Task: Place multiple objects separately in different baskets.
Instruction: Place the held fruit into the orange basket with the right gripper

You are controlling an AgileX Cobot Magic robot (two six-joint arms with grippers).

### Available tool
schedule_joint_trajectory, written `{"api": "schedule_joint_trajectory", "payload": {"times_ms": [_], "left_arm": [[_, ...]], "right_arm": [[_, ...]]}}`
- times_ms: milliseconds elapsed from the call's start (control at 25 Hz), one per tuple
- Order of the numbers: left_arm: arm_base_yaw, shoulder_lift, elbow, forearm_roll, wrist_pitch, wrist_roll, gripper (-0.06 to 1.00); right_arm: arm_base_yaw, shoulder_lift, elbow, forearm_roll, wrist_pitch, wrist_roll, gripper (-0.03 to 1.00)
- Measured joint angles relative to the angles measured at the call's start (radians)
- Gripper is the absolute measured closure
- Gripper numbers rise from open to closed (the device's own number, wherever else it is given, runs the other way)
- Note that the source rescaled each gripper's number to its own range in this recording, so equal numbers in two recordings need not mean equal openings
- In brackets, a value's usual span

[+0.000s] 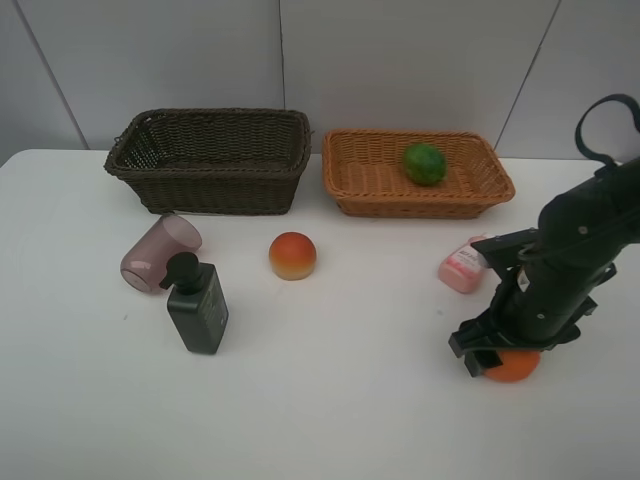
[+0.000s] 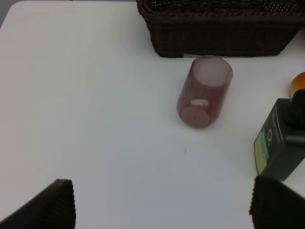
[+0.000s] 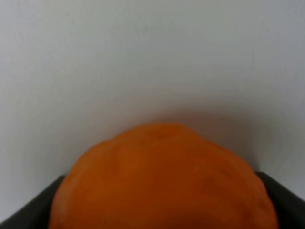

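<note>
Between the pads (image 3: pixel 293 210) of our right gripper (image 1: pixel 497 352) we hold the orange (image 1: pixel 515 368), clamped on both sides, on the table (image 1: pixel 350 400). Ahead of our left gripper (image 2: pixel 164 202), its jaws wide apart, lies the pink cup (image 2: pixel 204 90).

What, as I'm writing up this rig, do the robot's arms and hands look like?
The right arm is matte black with rounded, chunky links, and a black cable loops above it. The right hand is a black, blocky clamp. The left hand shows two dark fingers with ribbed edges. The left arm itself is out of view.
</note>
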Motion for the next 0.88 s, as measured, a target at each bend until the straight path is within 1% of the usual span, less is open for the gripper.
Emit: {"api": "schedule_joint_trajectory", "payload": {"times_ms": [160, 360, 480, 680, 880], "left_arm": [[0.000, 0.000, 0.000, 0.000, 0.000, 0.000, 0.03], [0.000, 0.000, 0.000, 0.001, 0.000, 0.000, 0.03], [0.000, 0.000, 0.000, 0.001, 0.000, 0.000, 0.03], [0.000, 0.000, 0.000, 0.002, 0.000, 0.000, 0.03], [0.000, 0.000, 0.000, 0.002, 0.000, 0.000, 0.03]], "right_arm": [[0.000, -0.049, 0.000, 0.005, 0.031, 0.000, 0.47], [0.000, -0.113, -0.068, 0.006, 0.124, 0.000, 0.47], [0.000, -0.126, -0.150, 0.001, 0.162, 0.000, 0.47], [0.000, -0.126, -0.316, -0.032, 0.184, 0.000, 0.47], [0.000, -0.109, -0.499, -0.068, 0.206, -0.055, 0.47]]}}
